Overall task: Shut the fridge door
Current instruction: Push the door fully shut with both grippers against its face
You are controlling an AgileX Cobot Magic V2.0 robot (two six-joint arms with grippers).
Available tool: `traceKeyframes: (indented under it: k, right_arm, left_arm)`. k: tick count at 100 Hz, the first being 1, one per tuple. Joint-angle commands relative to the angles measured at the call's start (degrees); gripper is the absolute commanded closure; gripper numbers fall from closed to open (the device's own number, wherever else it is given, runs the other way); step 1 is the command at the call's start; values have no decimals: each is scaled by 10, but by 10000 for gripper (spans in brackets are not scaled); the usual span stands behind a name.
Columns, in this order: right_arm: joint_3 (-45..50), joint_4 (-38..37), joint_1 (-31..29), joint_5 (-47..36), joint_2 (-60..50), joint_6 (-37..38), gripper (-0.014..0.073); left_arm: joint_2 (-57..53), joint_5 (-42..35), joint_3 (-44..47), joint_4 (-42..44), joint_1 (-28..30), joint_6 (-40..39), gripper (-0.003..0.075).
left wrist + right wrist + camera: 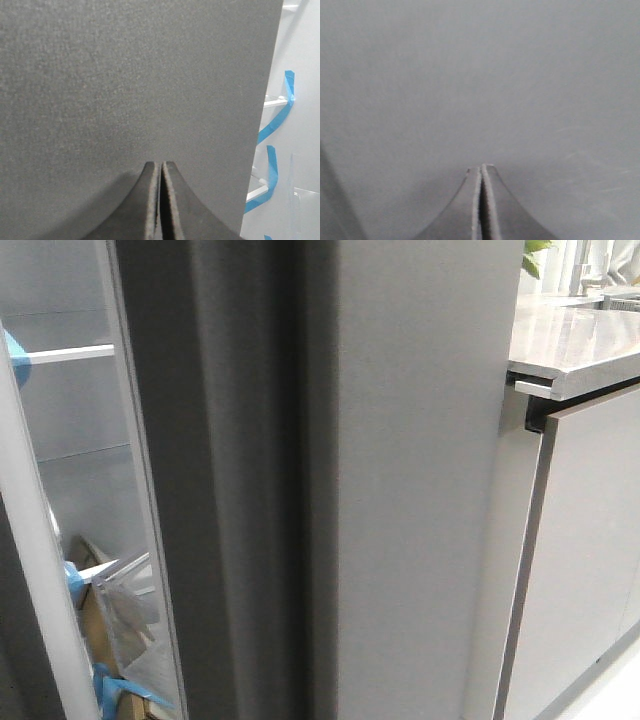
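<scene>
The tall matte dark grey fridge door (130, 85) stands ajar just ahead of the closed, empty left claw (161, 167); push squarely and steadily. Right claw (481, 170) is closed too.

One fridge door (130, 85), two claws (161, 167) (482, 170), perhaps three blue tape strips (277, 117)

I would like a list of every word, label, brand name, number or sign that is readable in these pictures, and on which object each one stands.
None: no view shows any readable text.
The fridge door is a plain matte grey panel, without writing.
The blue tape strips inside the fridge carry no print that I can see.
The cabinet front and the counter top are blank.
</scene>
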Motion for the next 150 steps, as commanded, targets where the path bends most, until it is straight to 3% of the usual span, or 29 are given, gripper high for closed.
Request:
traceKeyframes:
  k: [1,65,103,123,150]
  right_arm:
    - [-18,1,4,-59,22,-5,670]
    - [-18,1,47,-143,111,-5,670]
    - [-18,-5,58,-243,186,-5,670]
    - [-18,-9,58,-338,247,-6,670]
    - [-86,-9,54,-350,347,-8,670]
  left_arm:
    - [11,-44,16,-1,-3,-2,741]
    - [11,-44,16,-1,-3,-2,741]
    - [11,-44,16,-1,-3,-2,741]
    - [11,-44,16,-1,-3,-2,741]
    - [11,-44,16,-1,-3,-2,741]
